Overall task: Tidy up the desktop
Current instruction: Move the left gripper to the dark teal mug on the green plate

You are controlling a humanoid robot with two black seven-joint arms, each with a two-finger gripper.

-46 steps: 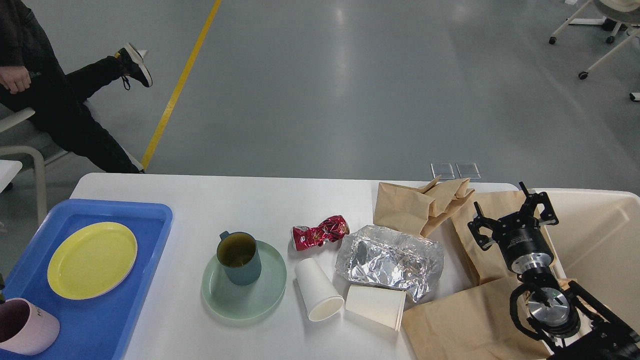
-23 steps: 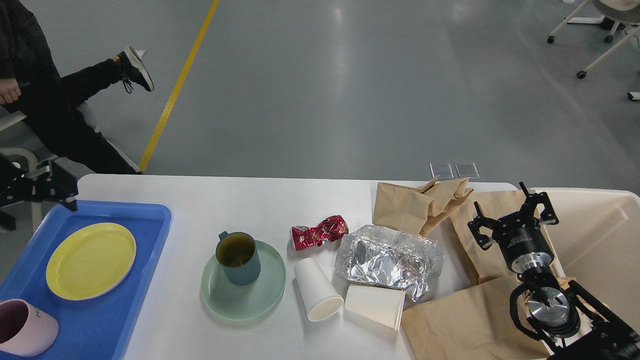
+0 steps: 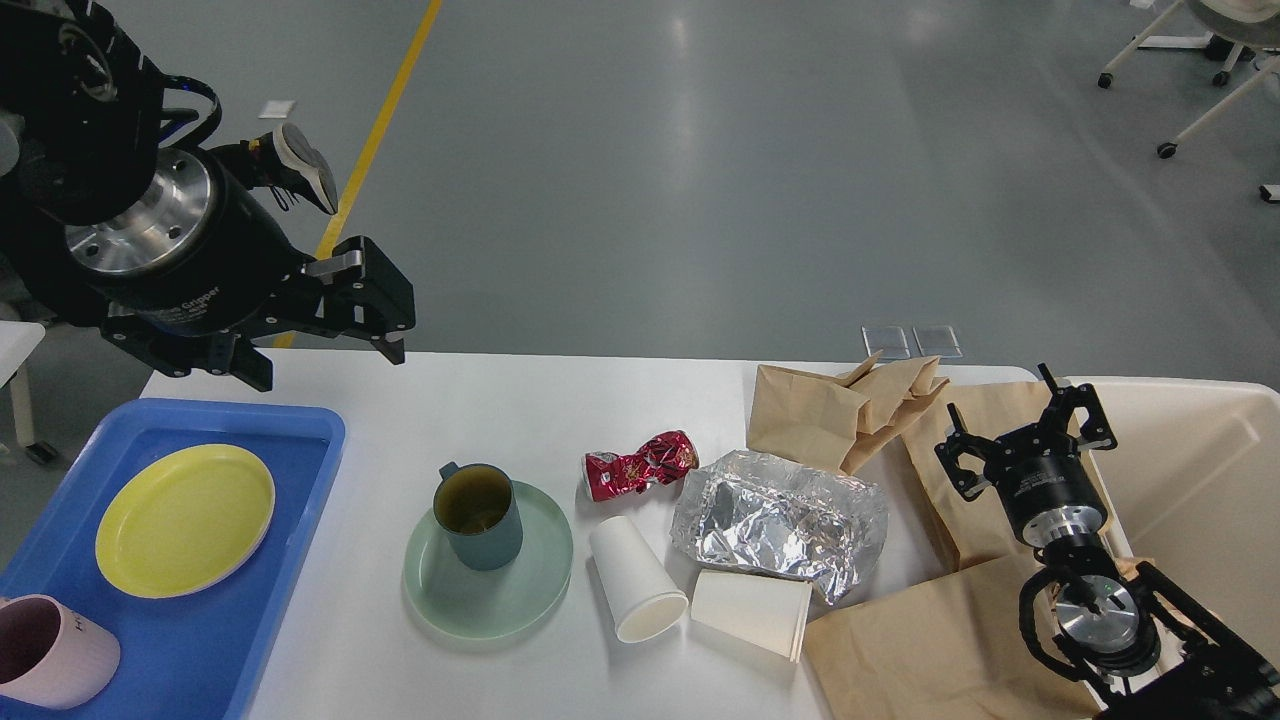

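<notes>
White and matte, the desktop (image 3: 480, 410) fills the lower part of the head view, and every place below is given from the sage-green plate (image 3: 487, 575) near its front middle. On that plate, toward its back left, stands a dark teal mug (image 3: 479, 515), upright. Just right of the plate lies a white paper cup (image 3: 636, 578) on its side, mouth toward the front; touching it on the far side from the plate is a cream paper cup (image 3: 752, 611), also tipped over. Farther right and at the front edge a flat brown paper bag (image 3: 930, 640) spreads under the right gripper (image 3: 1024, 437), whose jaws stand apart over the bags with nothing between them. Left of the plate a blue plastic tray (image 3: 300, 480) holds a yellow plate (image 3: 185, 520) and, at the front corner, a pink mug (image 3: 55, 652). Behind the cups, right of the plate, sits crumpled aluminium foil (image 3: 780, 520), with a crushed red wrapper (image 3: 640, 465) beside it, nearer the plate. Behind the foil lies a creased brown bag (image 3: 835, 415). A cream bin (image 3: 1190, 480) stands past the surface's right end. Back left of the plate, above the surface's far edge, the left gripper (image 3: 322, 345) hangs with its jaws parted, empty.
</notes>
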